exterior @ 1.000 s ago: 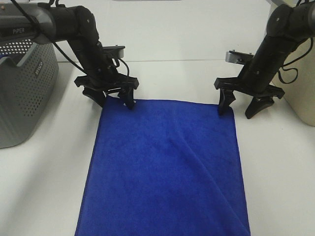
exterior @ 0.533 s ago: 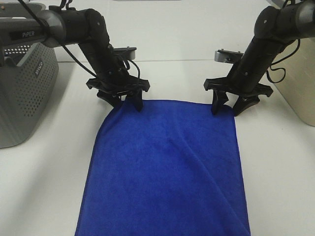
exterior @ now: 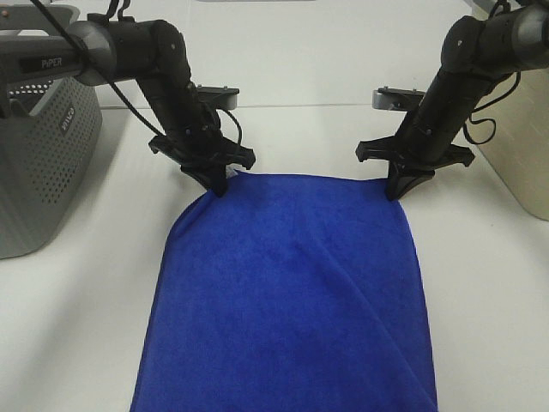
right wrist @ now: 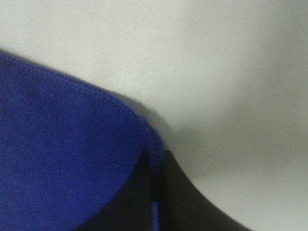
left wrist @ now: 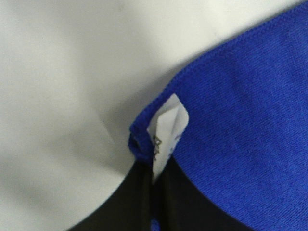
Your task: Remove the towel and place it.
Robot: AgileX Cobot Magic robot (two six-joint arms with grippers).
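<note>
White worktop (exterior: 77, 309), one grey basket (exterior: 43, 154) at left, one blue towel (exterior: 292, 292), left claw (exterior: 219, 184) and right claw (exterior: 396, 190) each pinching a far corner

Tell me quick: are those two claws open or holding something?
Left gripper: closed, pinching the blue towel at its far left corner, by the white tag.
Right gripper: closed, pinching the towel's far right corner.

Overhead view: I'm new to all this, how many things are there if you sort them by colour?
Blue towel: 1
Grey basket: 1
Black robot arms, left arm and right arm: 2
Beige object at the right edge: 1
Total: 5
</note>
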